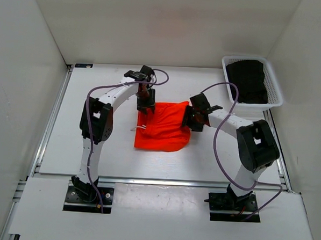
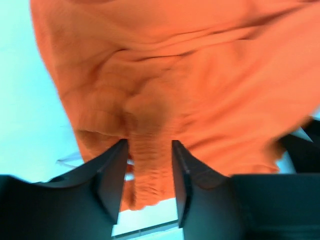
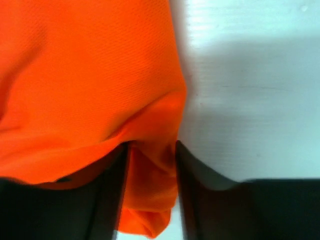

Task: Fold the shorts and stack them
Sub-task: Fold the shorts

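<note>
Left pincer (image 2: 149, 152) and right pincer (image 3: 151, 150) each was open at an edge of the shorts (image 1: 162, 130), whose thin fabric could slip free when pinched, spoiling the fold.

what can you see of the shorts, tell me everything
The shorts are bright neon orange, of thin, finely knit fabric, with a white cord sticking out at their left edge. They lie bunched in a roughly square heap on the white table, midway between the arms, with the near edge rounded. A gathered, ribbed fold lies below the open left fingers. A smoother fold at the right edge lies between the open right fingers. Nothing else touches them.
</note>
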Motion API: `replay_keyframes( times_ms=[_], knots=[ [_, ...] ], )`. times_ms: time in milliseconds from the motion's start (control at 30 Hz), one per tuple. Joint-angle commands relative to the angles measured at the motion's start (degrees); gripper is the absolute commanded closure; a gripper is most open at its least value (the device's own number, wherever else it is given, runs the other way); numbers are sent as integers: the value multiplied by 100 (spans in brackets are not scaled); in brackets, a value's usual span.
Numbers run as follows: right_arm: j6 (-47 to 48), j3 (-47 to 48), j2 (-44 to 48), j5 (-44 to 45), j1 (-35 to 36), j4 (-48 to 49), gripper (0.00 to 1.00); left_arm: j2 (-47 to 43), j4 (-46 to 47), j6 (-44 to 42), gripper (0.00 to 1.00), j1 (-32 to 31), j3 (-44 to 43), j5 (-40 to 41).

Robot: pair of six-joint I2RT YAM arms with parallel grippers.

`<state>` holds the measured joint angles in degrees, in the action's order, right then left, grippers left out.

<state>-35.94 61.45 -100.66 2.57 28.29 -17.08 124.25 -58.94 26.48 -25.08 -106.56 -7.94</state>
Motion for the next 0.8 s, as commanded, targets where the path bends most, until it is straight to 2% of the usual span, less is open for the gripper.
replay_keyframes(
  times_ms=[0,33,67,167,267,333,367,433,600,767],
  knots=[
    [281,455,642,384,62,-585,15,-163,-451,-11,48,-111,-707,47],
    [281,569,792,480,62,-838,5,-242,-635,-11,44,-111,-917,134],
    [281,570,968,577,62,-962,0,-347,-724,-11,38,-111,-1015,327],
    [351,649,1785,1104,62,-1428,0,-813,-1083,-11,35,-58,-1366,461],
    [351,710,2620,1631,62,-1991,0,-1542,-1198,-11,35,56,-1237,654],
    [421,710,3156,1905,-52,-2237,0,-2376,-989,-11,34,126,-833,715],
    [422,710,3306,1905,-104,-2447,0,-2666,-884,-11,32,178,-292,768],
    [422,483,3772,2106,-166,-2633,0,-3402,-821,41,31,179,212,986],
    [343,-141,4686,2405,-219,-2827,0,-4706,-620,409,28,126,2067,1295],
    [159,-485,5100,2485,-219,-2660,0,-5165,-426,718,28,205,2439,1164]
  ],
)
